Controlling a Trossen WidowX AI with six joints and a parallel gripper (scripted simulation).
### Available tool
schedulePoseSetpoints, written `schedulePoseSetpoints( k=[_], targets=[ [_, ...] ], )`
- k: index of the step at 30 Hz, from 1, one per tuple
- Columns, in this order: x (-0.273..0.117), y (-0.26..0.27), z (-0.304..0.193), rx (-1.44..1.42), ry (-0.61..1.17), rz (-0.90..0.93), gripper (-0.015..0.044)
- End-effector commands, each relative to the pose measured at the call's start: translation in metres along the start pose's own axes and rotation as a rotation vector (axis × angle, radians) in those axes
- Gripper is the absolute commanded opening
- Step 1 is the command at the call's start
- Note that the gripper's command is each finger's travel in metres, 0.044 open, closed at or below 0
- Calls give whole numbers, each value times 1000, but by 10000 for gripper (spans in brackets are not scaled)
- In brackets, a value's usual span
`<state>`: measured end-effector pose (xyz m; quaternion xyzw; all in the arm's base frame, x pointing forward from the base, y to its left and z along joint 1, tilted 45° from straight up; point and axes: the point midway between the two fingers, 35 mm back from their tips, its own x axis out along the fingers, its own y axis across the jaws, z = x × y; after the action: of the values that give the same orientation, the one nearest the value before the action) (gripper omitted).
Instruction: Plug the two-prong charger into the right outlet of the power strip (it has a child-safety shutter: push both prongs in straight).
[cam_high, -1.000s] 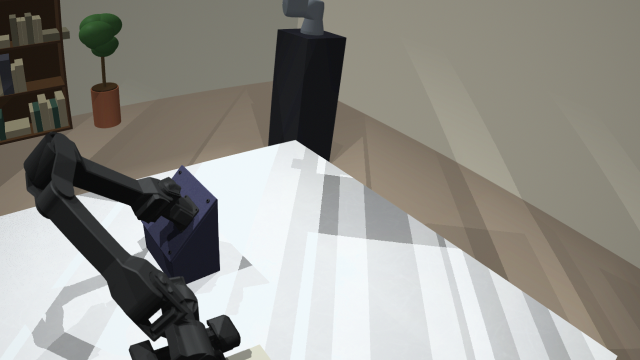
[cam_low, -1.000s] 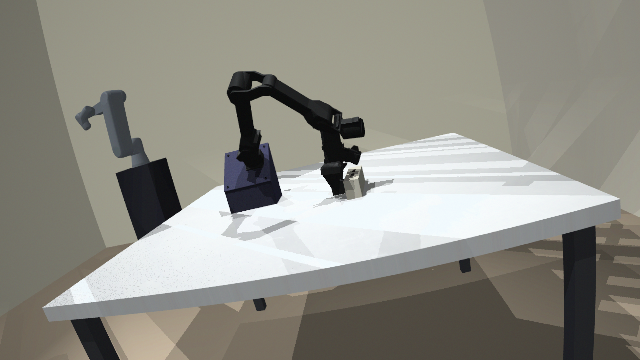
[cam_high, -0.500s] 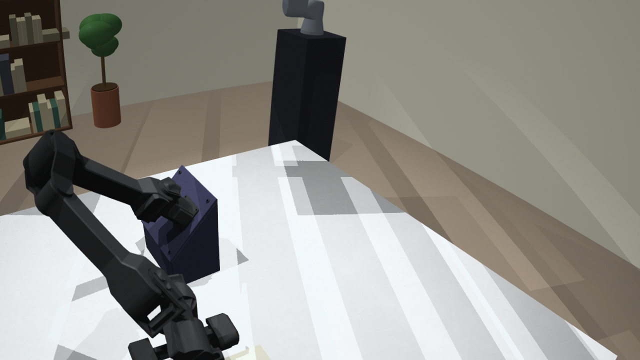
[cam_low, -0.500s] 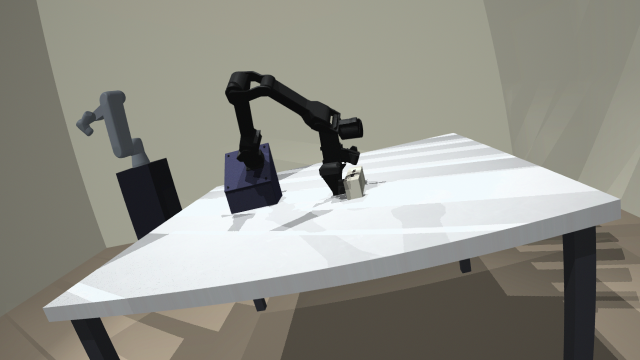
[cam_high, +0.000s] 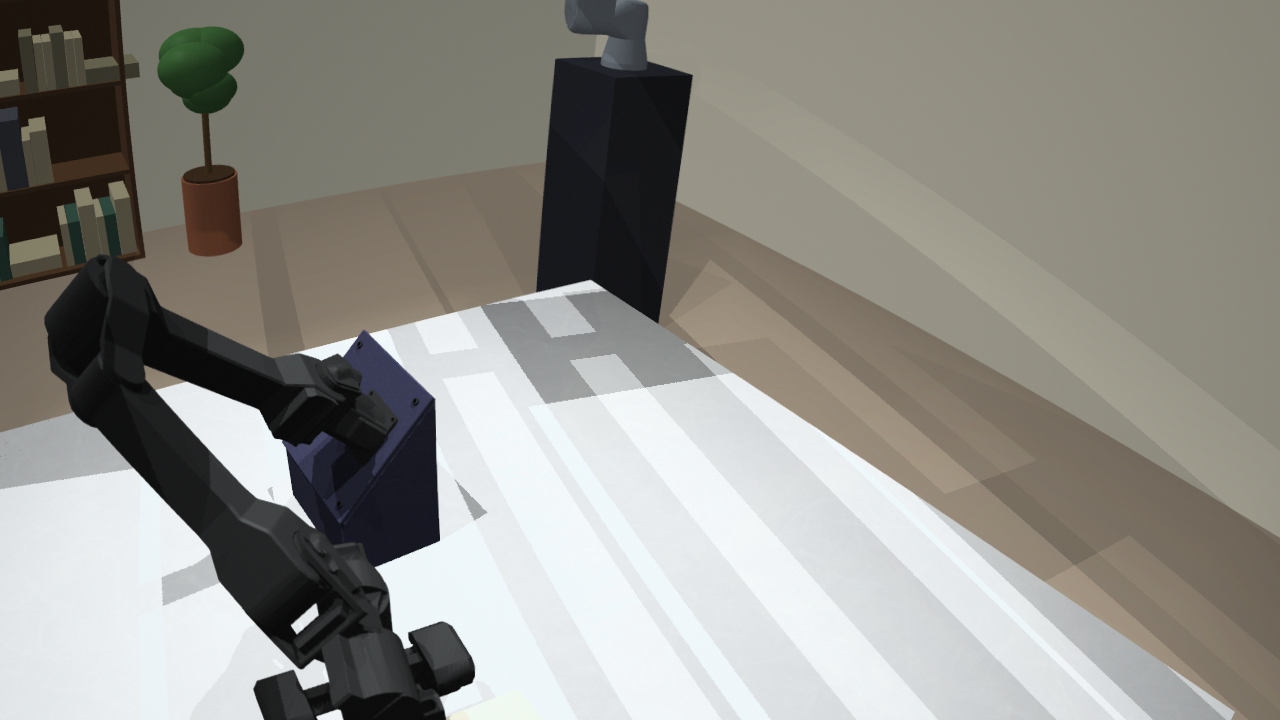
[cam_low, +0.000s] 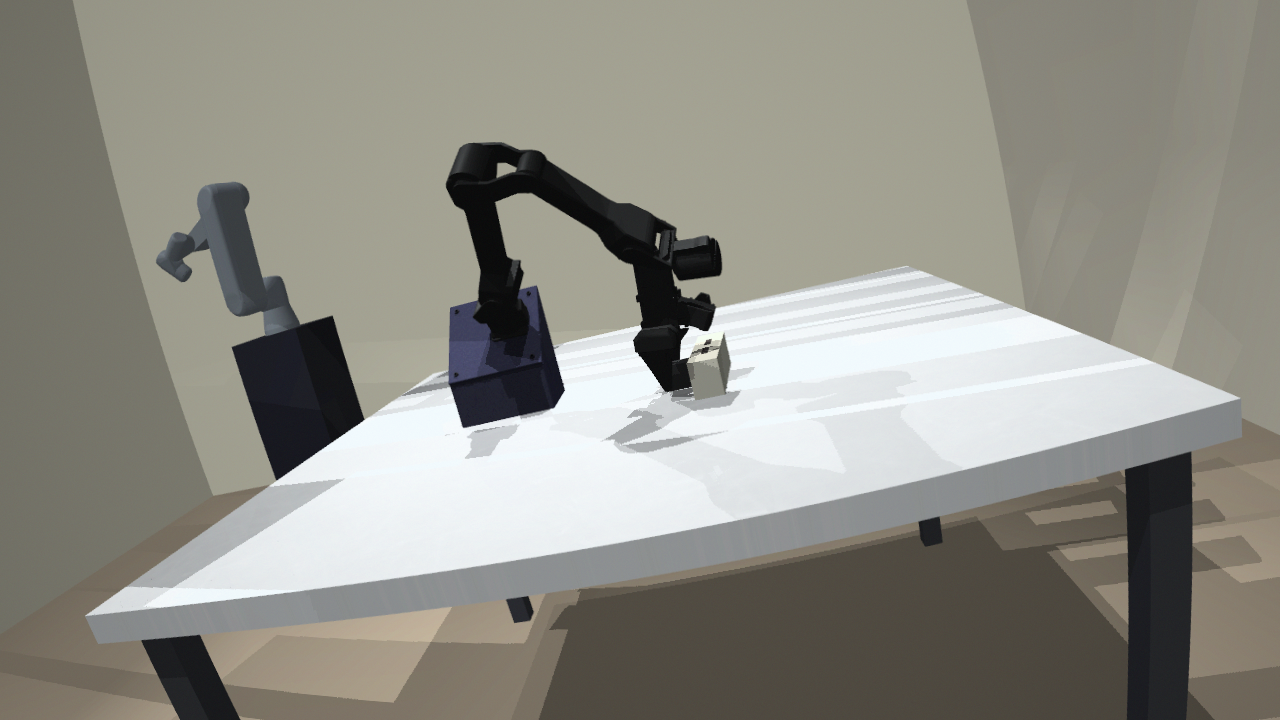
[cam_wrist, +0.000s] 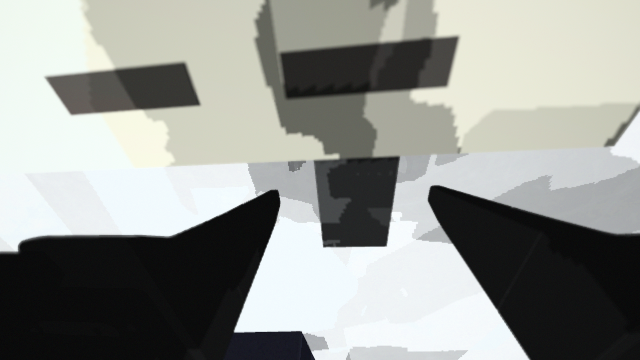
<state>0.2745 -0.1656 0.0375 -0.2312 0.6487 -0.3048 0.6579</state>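
The power strip (cam_low: 711, 374) (cam_wrist: 525, 75) is a cream block on the table, with two dark rectangles on its upper face. A sliver of the strip (cam_high: 510, 708) shows at the bottom edge of the top view. A small dark block (cam_low: 682, 373) (cam_wrist: 356, 210), apparently the charger, shows at the strip's near edge in the wrist view. Its prongs are not visible, and I cannot tell whether it touches the strip. My gripper (cam_low: 667, 381) (cam_wrist: 351, 194) is open and low beside the strip. Its fingers stand apart on both sides of the dark block, gripping nothing. The top view cuts off the fingertips.
The arm's base stands on a dark blue sloped box (cam_high: 407, 488) (cam_low: 505, 398) on the white table (cam_high: 626, 501) (cam_low: 375, 528). A black pedestal (cam_high: 608, 170) (cam_low: 295, 385) with a grey arm stands beyond the table. A potted plant (cam_high: 210, 210) and a bookshelf are farther back.
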Motion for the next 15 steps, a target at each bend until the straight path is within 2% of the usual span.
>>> schedulePoseSetpoints(
  k=[1,15],
  targets=[
    [0,1,-5,-6,0,3,440],
    [1,0,-22,-7,1,3,440]
  ],
)
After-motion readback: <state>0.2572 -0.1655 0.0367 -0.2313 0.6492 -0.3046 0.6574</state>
